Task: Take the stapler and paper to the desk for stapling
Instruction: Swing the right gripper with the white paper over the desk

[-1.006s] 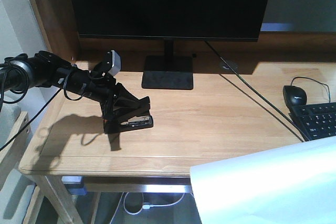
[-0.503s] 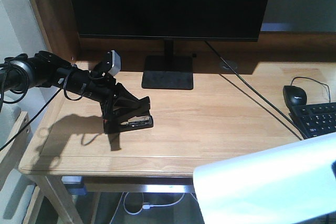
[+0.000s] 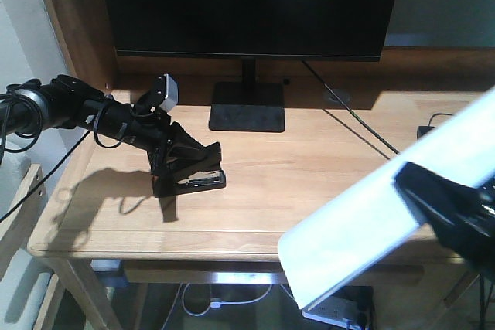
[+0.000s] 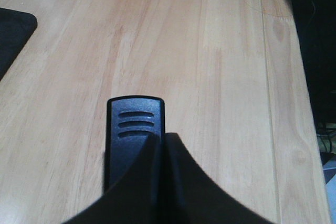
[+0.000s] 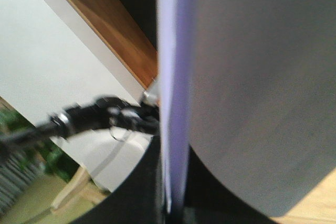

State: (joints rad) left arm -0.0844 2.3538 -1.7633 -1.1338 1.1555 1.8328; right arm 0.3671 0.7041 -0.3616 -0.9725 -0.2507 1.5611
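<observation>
Stapler (image 3: 199, 181) is down on the desk (image 3: 309, 168), left of centre in the front view, with the left gripper (image 3: 181, 166) pinched at the front of its raised top arm. The paper (image 3: 363, 229) hangs tilted at lower right, across the desk's front edge, clamped in the right gripper (image 3: 424, 192). This looks like the delivery step. Next the sheets need bringing over to the stapler, edge into its open jaw.

Left arm (image 3: 85, 113) reaches low, left gripper (image 3: 186, 166) angled down and pinched; right gripper (image 3: 414, 185) looks clamped.
</observation>
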